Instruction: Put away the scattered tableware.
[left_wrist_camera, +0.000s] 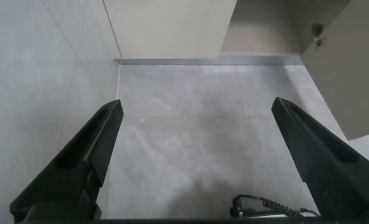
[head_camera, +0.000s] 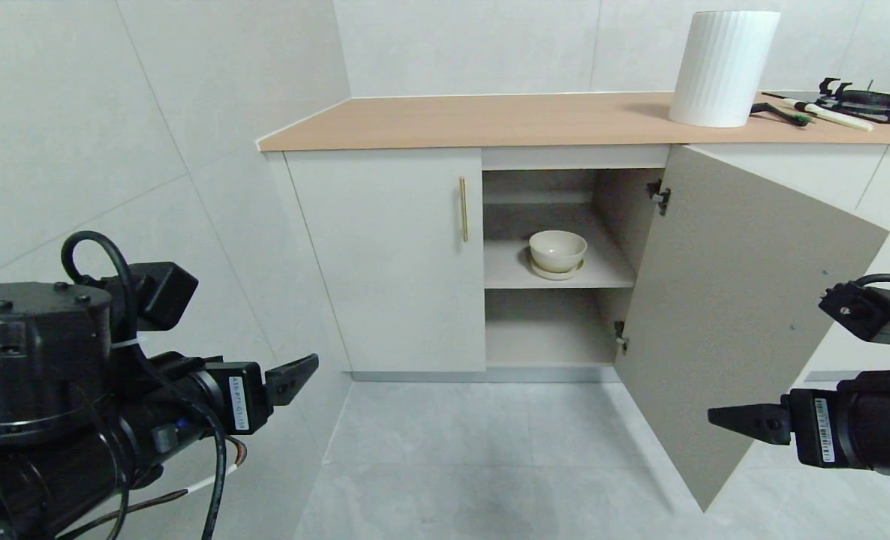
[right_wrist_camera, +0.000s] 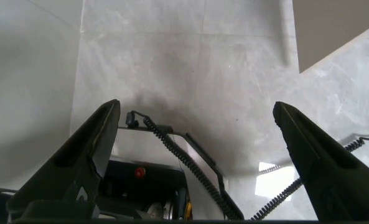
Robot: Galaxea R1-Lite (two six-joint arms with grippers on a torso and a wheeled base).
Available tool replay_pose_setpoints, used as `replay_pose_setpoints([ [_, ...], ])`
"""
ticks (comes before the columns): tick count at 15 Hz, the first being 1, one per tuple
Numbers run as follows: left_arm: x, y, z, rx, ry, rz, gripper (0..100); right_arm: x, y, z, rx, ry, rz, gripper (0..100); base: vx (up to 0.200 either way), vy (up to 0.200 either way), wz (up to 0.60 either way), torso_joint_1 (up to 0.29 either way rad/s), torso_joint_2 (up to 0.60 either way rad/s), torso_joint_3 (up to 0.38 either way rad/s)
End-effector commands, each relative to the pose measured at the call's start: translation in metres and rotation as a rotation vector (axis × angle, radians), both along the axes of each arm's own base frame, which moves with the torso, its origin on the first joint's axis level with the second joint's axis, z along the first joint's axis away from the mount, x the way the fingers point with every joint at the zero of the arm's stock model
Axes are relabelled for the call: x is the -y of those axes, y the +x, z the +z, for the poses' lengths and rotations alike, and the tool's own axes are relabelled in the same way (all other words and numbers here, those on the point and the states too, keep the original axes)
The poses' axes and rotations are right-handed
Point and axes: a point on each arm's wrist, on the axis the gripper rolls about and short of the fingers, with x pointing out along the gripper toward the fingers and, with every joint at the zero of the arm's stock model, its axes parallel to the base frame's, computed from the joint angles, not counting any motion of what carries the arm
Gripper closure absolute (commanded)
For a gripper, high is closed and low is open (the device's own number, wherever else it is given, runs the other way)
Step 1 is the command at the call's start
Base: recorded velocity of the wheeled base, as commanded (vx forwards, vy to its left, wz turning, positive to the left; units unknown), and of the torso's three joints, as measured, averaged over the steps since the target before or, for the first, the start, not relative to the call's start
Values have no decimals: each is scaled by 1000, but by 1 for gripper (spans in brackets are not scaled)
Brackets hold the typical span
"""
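1. Bowl [head_camera: 557,250]: cream, glossy and round, with fairly deep walls flaring to a plain rim. It stands upright, mouth up.
2. The bowl sits on a small plate [head_camera: 542,271] of the same cream colour, whose rim shows beneath the bowl's base.
3. Location: both are on the middle shelf [head_camera: 610,276] of the open cabinet compartment, under the wood-toned counter [head_camera: 490,120].
4. The right cabinet door [head_camera: 730,315] is swung wide open toward the robot. The left door [head_camera: 385,262] is shut and carries 1 slim brass handle [head_camera: 462,208].
5. Left gripper [left_wrist_camera: 196,102]: low on the left by the tiled wall, its 2 fingers spread wide with floor tile between them.
6. Right gripper [right_wrist_camera: 196,104]: low on the right, near the open door's outer edge, fingers likewise spread wide.
7. Both grippers are well apart from the bowl.
8. On the counter: a white ribbed cylinder [head_camera: 724,67], a pale-handled brush [head_camera: 828,114] just beside it, then a black hob grate [head_camera: 873,97].
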Motion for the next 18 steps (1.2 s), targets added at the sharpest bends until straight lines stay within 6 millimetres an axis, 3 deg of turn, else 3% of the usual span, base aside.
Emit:
replay_pose_setpoints([
  [1, 0, 0, 0, -1, 1, 0, 0, 0, 0, 0, 0, 0, 1, 0, 0, -200, 0, 12, 2, -7],
  [9, 0, 0, 0, -2, 0, -2, 0, 11, 7, 1, 15, -47, -122, 0, 0, -200, 0, 7, 4, 2],
  [16, 1, 1, -2, -9, 4, -3, 0, 35, 48, -2, 107, -19, -352, 0, 0, -200, 0, 0, 1, 3],
  [18, 1, 2, -2, -8, 4, 0, 0, 35, 58, -3, 138, 32, -393, 0, 0, 0, 0, 0, 0, 0],
])
